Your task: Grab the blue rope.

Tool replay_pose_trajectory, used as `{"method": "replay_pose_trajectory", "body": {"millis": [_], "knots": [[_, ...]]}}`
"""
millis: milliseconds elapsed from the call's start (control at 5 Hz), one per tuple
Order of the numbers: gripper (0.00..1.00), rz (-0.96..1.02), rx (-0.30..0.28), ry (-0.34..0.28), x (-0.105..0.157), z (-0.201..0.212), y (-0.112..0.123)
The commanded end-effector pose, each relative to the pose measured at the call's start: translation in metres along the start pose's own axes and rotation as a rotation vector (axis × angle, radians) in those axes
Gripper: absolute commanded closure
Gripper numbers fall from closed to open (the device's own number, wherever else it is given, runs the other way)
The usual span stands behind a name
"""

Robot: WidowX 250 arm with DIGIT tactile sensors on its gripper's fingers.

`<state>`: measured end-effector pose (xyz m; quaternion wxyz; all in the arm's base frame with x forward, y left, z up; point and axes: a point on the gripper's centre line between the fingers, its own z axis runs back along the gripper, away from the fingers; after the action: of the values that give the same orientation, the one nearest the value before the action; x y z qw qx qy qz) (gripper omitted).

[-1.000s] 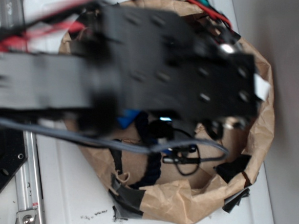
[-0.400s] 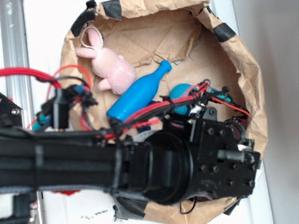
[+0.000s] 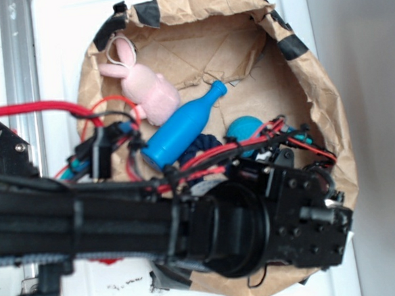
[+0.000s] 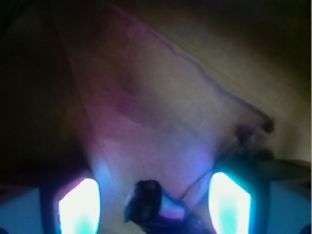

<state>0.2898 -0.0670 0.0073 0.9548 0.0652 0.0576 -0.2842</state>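
The blue rope (image 3: 201, 148) is seen as a dark navy bunch on the floor of the paper bag (image 3: 318, 78), just beside the base of the blue bottle (image 3: 182, 125) and largely hidden under the arm. In the wrist view its bound end (image 4: 146, 200) lies between the two lit fingers (image 4: 80, 207), which are spread apart, evidently placed to straddle it; nothing is gripped yet. A teal ball (image 3: 243, 128) and a pink plush rabbit (image 3: 142, 87) share the bag.

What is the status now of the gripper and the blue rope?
Gripper open, glowing pads apart. Thick dark navy twisted rope: its end sits between them, not clamped. Bright blue plastic bottle and teal ball lie close by.
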Motion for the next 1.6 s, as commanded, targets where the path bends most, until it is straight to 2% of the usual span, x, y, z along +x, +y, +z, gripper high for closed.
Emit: {"method": "replay_pose_trajectory", "body": {"millis": [0, 200, 400, 600, 800, 1000, 1200, 1400], "knots": [[1.00, 0.019, 0.047, 0.025, -0.028, -0.003, -0.013], [1.00, 0.075, 0.080, 0.048, -0.046, 0.006, 0.002], [1.00, 0.226, 0.095, 0.107, -0.061, 0.031, 0.025], [1.00, 0.472, 0.004, 0.056, -0.080, 0.061, 0.053], [1.00, 0.705, -0.162, 0.024, -0.084, 0.094, 0.069], [1.00, 0.941, -0.287, -0.066, -0.081, 0.134, 0.061], [1.00, 0.922, -0.326, -0.106, -0.076, 0.160, 0.050], [1.00, 0.938, -0.307, -0.178, -0.066, 0.178, 0.037]]}}
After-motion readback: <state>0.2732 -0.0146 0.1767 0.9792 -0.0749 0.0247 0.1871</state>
